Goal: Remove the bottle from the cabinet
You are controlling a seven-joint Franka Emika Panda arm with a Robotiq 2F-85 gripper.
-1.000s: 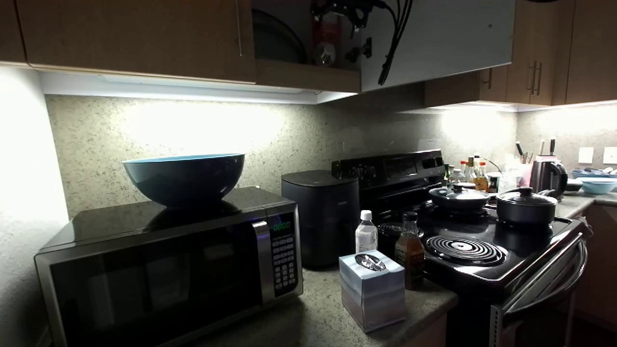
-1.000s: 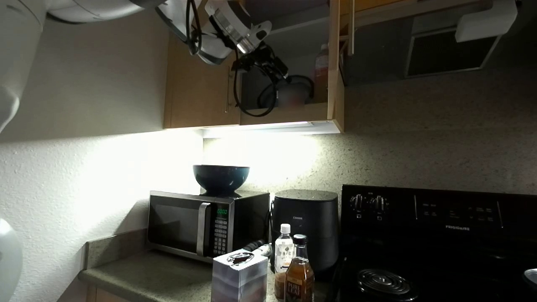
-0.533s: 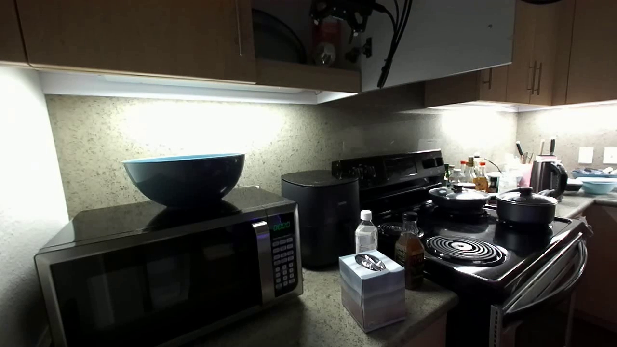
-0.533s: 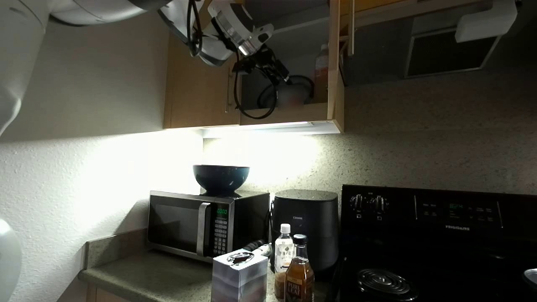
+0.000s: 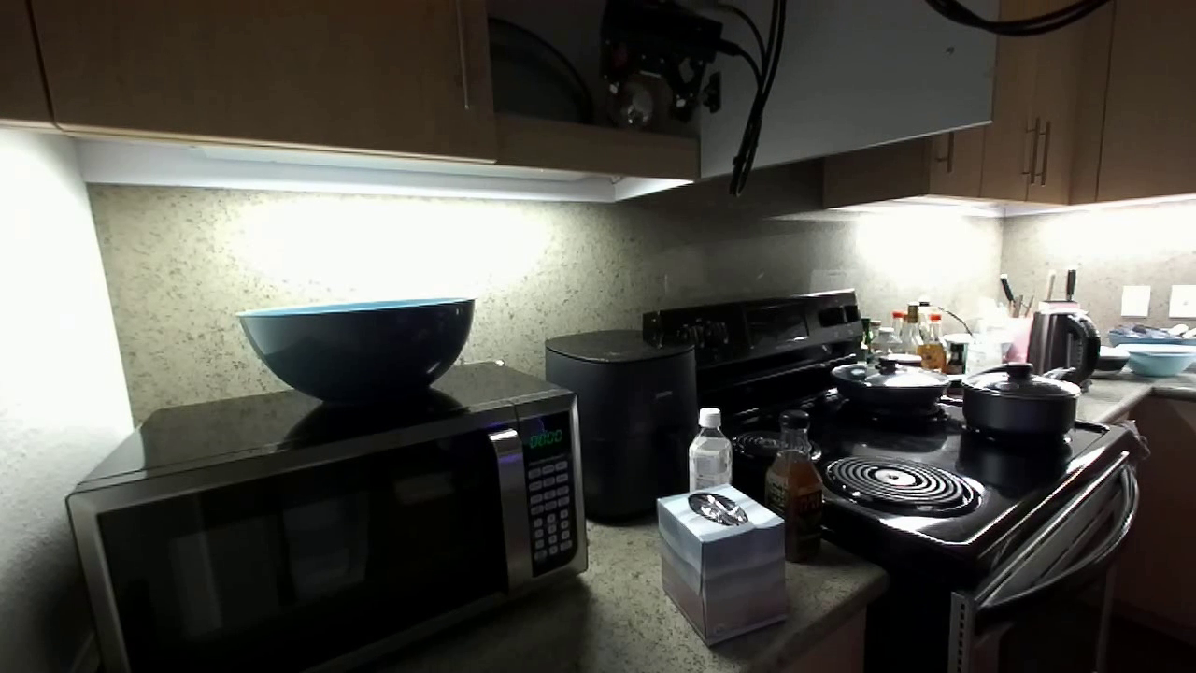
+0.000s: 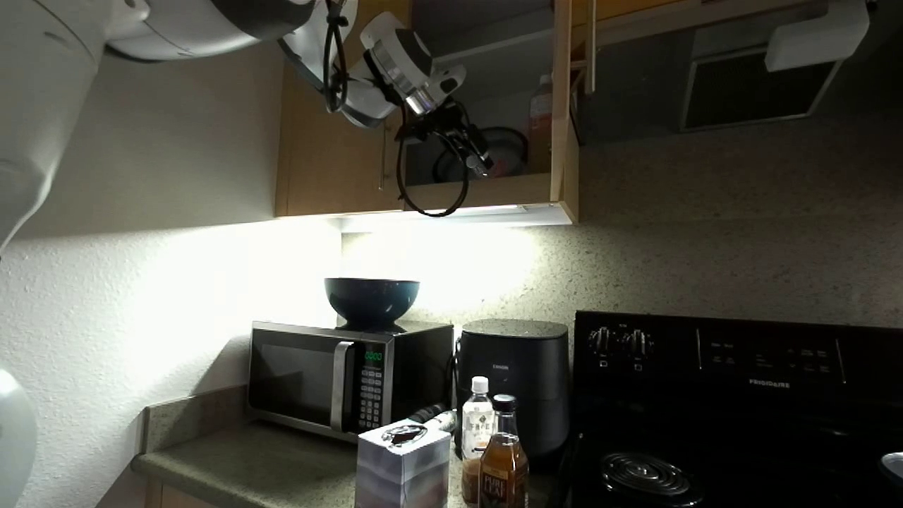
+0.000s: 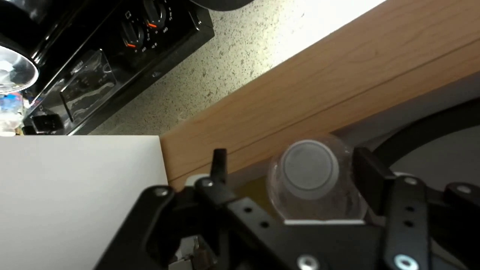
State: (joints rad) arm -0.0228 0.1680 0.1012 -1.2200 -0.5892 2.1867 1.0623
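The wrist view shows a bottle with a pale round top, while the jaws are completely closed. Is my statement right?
Not quite: the jaws are open, not closed; the wrist view shows them standing apart. The pale-topped bottle is indeed there, appearing between them.

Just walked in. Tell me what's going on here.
A robot arm holds its gripper at the open wall cabinet, lined up with a pale-capped bottle. In the wrist view the fingers stand open, with the bottle showing between them; whether they touch it, I can't tell. The bottle has not been taken out yet. Below, a microwave with a dark bowl on top sits on the counter.
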